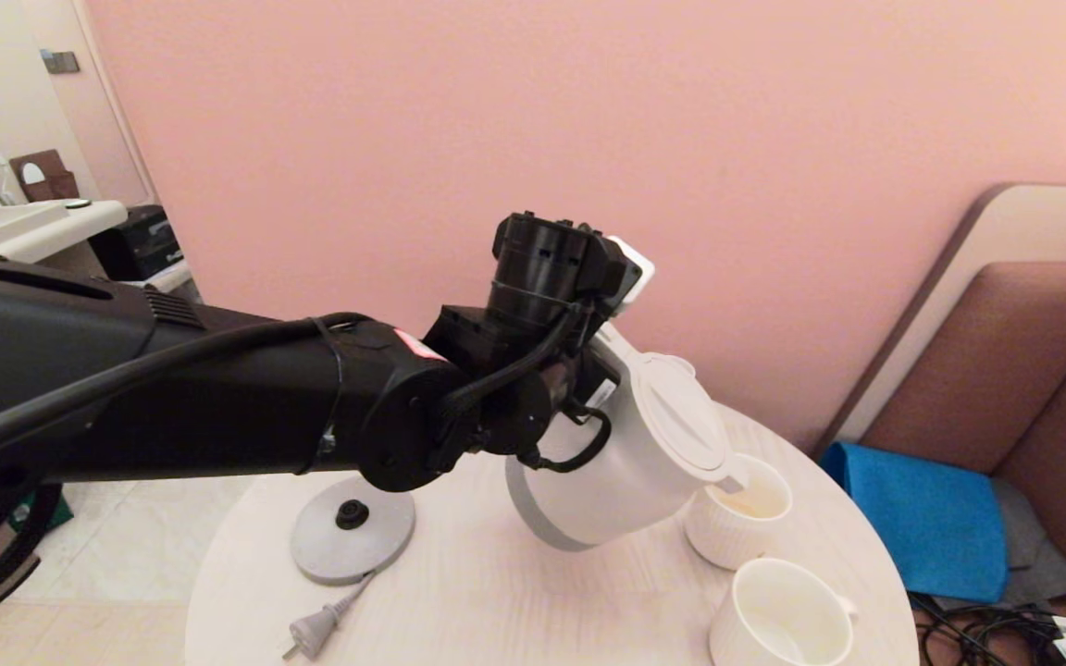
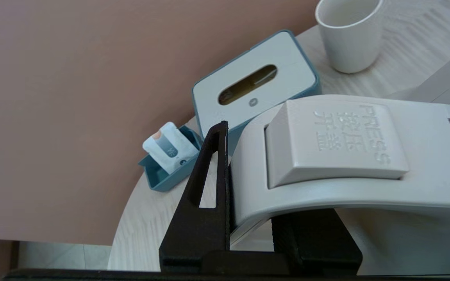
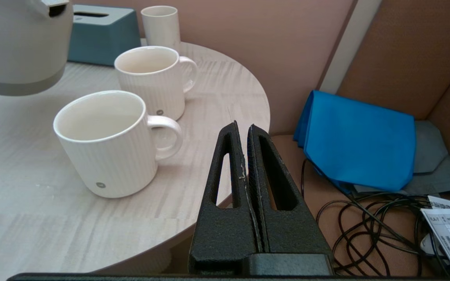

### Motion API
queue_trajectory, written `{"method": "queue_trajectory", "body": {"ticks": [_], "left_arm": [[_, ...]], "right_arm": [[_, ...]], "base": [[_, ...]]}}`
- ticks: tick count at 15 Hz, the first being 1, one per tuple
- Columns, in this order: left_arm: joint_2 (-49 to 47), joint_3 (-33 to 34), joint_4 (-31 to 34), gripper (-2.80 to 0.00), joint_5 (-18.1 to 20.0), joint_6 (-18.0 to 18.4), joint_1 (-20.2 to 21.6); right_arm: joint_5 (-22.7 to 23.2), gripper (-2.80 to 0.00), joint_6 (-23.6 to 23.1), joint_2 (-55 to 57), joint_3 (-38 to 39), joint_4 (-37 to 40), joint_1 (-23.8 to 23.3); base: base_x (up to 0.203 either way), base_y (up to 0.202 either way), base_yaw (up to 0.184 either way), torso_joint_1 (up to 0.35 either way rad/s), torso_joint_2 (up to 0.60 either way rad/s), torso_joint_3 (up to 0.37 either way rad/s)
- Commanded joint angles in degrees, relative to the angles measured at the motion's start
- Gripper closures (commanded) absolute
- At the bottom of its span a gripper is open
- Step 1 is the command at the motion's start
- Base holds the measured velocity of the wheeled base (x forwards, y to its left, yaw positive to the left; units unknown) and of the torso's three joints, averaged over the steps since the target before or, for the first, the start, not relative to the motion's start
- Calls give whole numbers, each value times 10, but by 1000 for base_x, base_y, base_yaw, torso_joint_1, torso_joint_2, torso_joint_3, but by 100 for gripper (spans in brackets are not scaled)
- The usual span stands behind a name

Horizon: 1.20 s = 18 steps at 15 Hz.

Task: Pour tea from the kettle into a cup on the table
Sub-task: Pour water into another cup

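Note:
The white kettle hangs tilted above the pale round table, its spout over the rim of the far white cup. A little pale yellowish tea lies in that cup; I see no stream. My left gripper is shut on the kettle's loop handle, just behind the lid button. A second white cup stands nearer, and I see no liquid in it. My right gripper is shut on nothing, parked off the table's right edge. From there the kettle and both cups show.
The grey kettle base disc and its plug lie at the table's left front. A blue tissue box, a tall white cup and a small tray with a sachet stand at the back. Blue cloth and cables lie to the right.

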State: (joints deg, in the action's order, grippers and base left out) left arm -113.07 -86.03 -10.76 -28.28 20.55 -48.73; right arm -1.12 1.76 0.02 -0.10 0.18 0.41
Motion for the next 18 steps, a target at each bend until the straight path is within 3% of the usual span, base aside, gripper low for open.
{"method": "queue_trajectory", "body": {"ticks": [1,9,18], "left_arm": [[-1,-1,0,0,-2,5,-6],[-5,-5,1,0,-1,61,-24],[-16,-11,1,0,-2,86,-43]], "right_arm": [[1,0,0,0,0,0,0],[0,0,0,0,0,0,0],[1,0,0,0,0,0,0]], "base": [[0,0,0,0,0,0],[0,0,0,0,0,0],[0,0,0,0,0,0]]}}
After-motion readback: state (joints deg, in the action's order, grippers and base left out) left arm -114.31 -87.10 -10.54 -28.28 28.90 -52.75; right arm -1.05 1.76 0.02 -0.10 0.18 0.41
